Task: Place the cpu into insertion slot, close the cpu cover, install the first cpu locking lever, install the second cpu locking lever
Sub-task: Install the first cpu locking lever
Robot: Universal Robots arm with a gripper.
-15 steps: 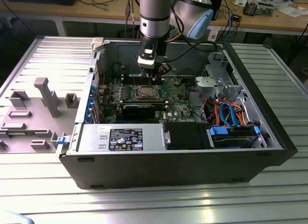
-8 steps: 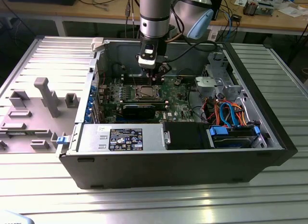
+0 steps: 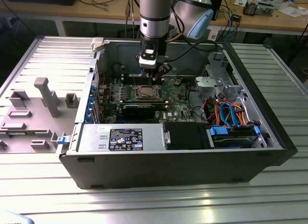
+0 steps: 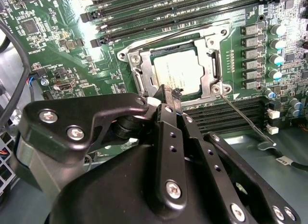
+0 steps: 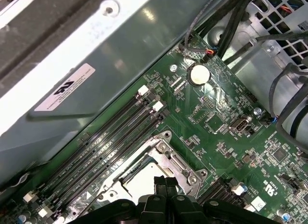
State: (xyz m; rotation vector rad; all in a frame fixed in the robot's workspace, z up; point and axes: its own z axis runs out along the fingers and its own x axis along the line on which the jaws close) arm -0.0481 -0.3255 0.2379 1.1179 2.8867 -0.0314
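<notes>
The cpu lies flat in the insertion slot on the green board inside the open case. The cpu cover is folded down around it, and the silvery chip shows through its window. A thin wire locking lever sticks out from one socket corner, across the memory slots. Another lever runs along the socket's opposite edge. My gripper hovers just above the socket's far edge, fingers together and holding nothing. In the first wrist view the gripper sits over the cover.
Long black memory slots flank the socket. A silver power supply lies along the case's front, with a drive bay and orange and blue cables at the exterior view's right. A grey fixture tray stands outside the case, left. Case walls surround the board.
</notes>
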